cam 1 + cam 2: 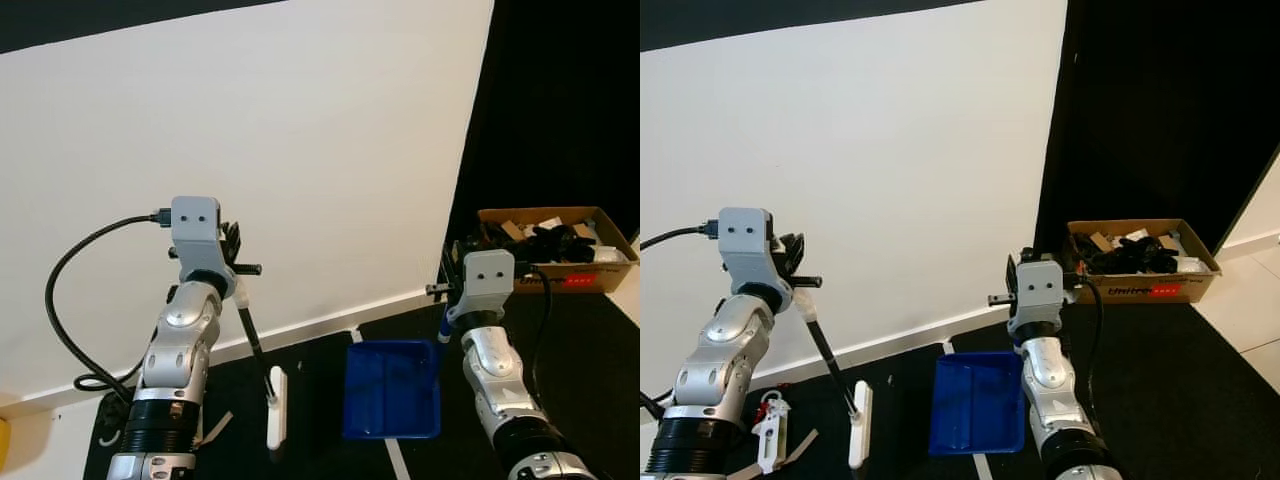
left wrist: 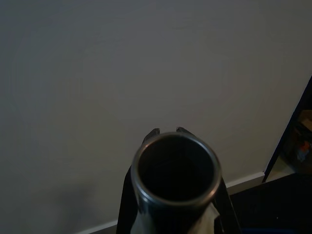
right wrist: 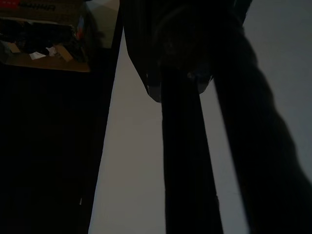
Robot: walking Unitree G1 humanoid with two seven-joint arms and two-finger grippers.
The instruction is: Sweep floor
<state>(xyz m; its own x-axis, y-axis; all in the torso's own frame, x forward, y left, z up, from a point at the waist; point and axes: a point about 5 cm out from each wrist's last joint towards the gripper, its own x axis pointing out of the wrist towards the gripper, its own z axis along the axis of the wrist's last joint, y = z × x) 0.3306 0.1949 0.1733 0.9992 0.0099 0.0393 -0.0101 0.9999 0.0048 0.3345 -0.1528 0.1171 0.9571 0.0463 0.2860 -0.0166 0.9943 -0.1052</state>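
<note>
a: where's the broom (image 1: 252,345)?
b: the left gripper (image 1: 232,245) has its jaws pinching the dark handle; the white head (image 1: 277,408) rests on the black floor (image 1: 1200,400) near the white wall (image 1: 300,150).
a: and the left wrist view?
b: it looks straight down the handle's hollow end.
a: the blue dustpan (image 1: 392,390)?
b: on the floor just beside the right gripper (image 1: 446,290), jaws clamped on its handle. the right eye view also shows a cardboard box (image 1: 1140,260).

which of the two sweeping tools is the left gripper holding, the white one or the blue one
The white one: the left gripper grips the black handle of the white-headed broom. The blue dustpan sits on the dark floor below the right gripper.
</note>
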